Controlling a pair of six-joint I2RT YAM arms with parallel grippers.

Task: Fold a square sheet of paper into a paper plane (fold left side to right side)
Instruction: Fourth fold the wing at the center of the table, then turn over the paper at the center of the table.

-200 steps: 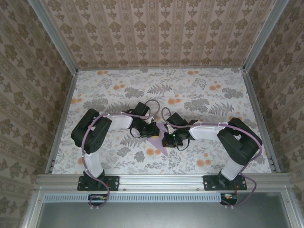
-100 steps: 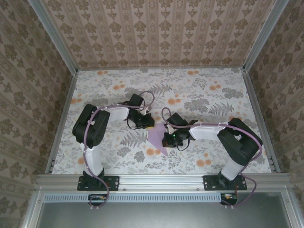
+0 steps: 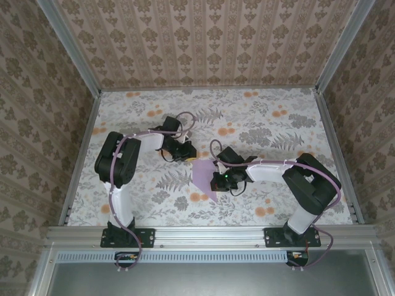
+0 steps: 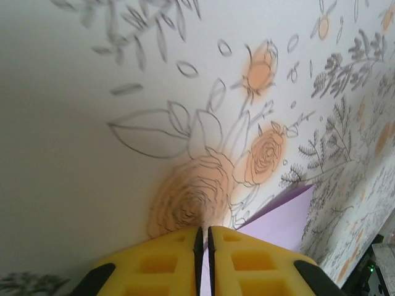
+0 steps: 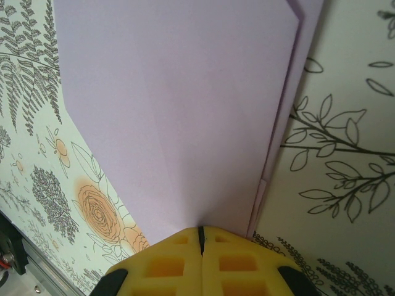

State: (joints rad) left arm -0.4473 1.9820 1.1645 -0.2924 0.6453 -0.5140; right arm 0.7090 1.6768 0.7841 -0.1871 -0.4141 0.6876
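The paper plane [image 3: 202, 174] is a pale lilac folded sheet lying flat on the flowered cloth at mid-table, its point toward the near edge. In the right wrist view the paper plane [image 5: 185, 111] shows a faint centre crease and a doubled layer along its right edge. My right gripper [image 3: 217, 180] [image 5: 200, 228] is shut, its yellow tips resting on the sheet's near part. My left gripper [image 3: 185, 151] [image 4: 204, 229] is up and to the left of the sheet, its fingers together but for a hairline slit. It holds nothing. A corner of the paper plane [image 4: 284, 216] lies beside its right finger.
The flowered cloth [image 3: 278, 123] covers the table. Aluminium rails [image 3: 210, 233] run along the front and both sides, with patterned walls [image 3: 203, 43] rising behind and at the sides. Both arms bend inward over mid-table.
My left gripper has drawn back from over the paper, up and to the left, which uncovers the sheet's left half. The right gripper has stayed put on the paper.
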